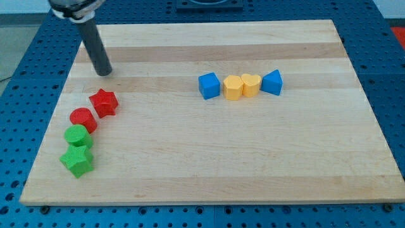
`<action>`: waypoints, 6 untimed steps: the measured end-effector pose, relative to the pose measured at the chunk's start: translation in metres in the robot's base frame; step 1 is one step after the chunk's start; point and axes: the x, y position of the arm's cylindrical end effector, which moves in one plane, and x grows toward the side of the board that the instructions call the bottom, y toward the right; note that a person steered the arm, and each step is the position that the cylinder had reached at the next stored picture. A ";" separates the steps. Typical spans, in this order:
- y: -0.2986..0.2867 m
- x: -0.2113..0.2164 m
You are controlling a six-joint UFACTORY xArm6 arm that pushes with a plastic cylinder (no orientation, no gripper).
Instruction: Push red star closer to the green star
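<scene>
My tip (104, 72) is the bottom end of a dark rod, so there is no hand here to open or close and it holds nothing. It sits on the wooden board (253, 158) at the far left, touching no block. The closest block is the red star (104, 102), which lies a little nearer than my tip and is apart from it. Just beside the red star, down and to the left, is a red round block (83, 119), and the two look like they touch. Next in the line comes a green round block (78, 136), and then the green star (77, 161) at the near left. So the two round blocks sit between the red star and the green star. Well apart, out on the right side of the board, four blocks sit in a row: a blue cube (209, 85), a yellow block (233, 87), a yellow heart (251, 84) and a blue block with a pointed top (272, 82). I think the push has not begun yet and my tip is only lined up behind the red star. Next, my tip should slide toward the near side and meet the far edge of the red star. It may need to steer the star round the right of the round blocks, or they will all get shoved along together.
</scene>
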 end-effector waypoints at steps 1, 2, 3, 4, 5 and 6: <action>0.002 0.023; 0.028 0.042; 0.065 0.061; 0.078 0.064; 0.038 0.045; -0.006 0.042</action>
